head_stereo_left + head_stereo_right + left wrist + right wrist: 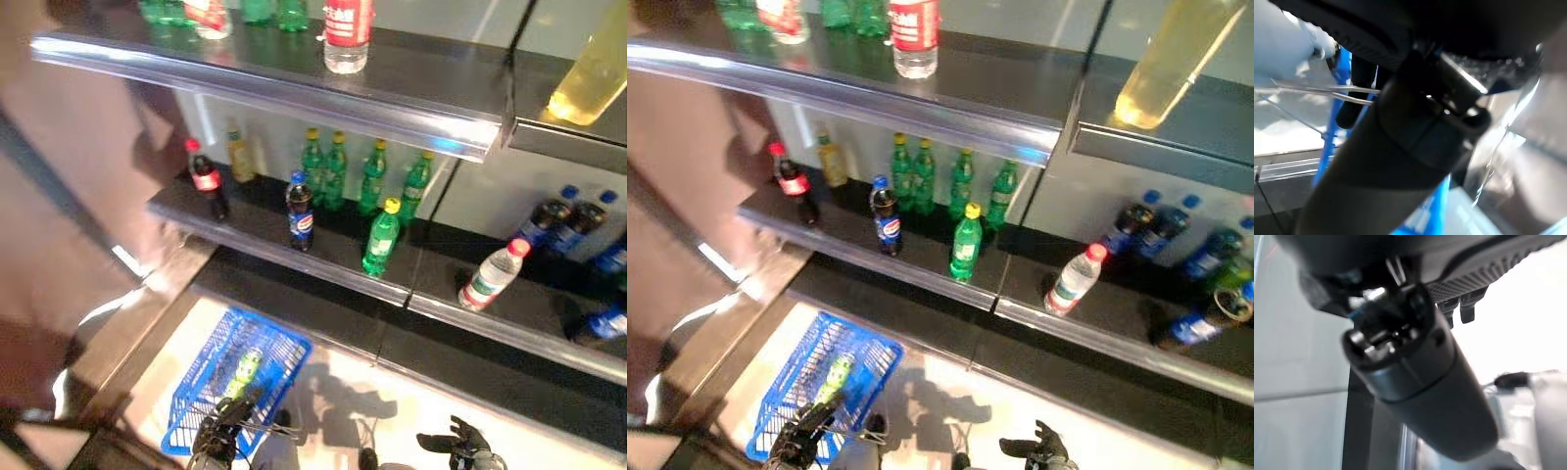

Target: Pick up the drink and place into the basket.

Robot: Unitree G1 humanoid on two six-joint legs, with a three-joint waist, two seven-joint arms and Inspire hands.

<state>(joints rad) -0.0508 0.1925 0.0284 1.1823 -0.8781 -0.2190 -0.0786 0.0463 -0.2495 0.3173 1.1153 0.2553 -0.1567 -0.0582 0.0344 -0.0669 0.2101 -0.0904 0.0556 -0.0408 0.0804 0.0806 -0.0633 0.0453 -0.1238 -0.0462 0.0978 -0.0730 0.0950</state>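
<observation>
A blue wire basket (211,357) hangs low at the left, in front of the shelves. A small green drink bottle (245,370) lies inside it. My left hand (220,436) is at the basket's near edge, with its fingers curled round the thin metal handle (1327,93). The blue basket wall (1334,132) shows just past the thumb in the left wrist view. My right hand (458,446) hangs low at the right with fingers spread and nothing in it.
The middle shelf (323,269) carries a red-capped cola bottle (207,179), a blue-labelled cola bottle (300,212), a green bottle (381,238), more green bottles behind, and a tilted water bottle (493,275). The top shelf holds a red-labelled bottle (347,29).
</observation>
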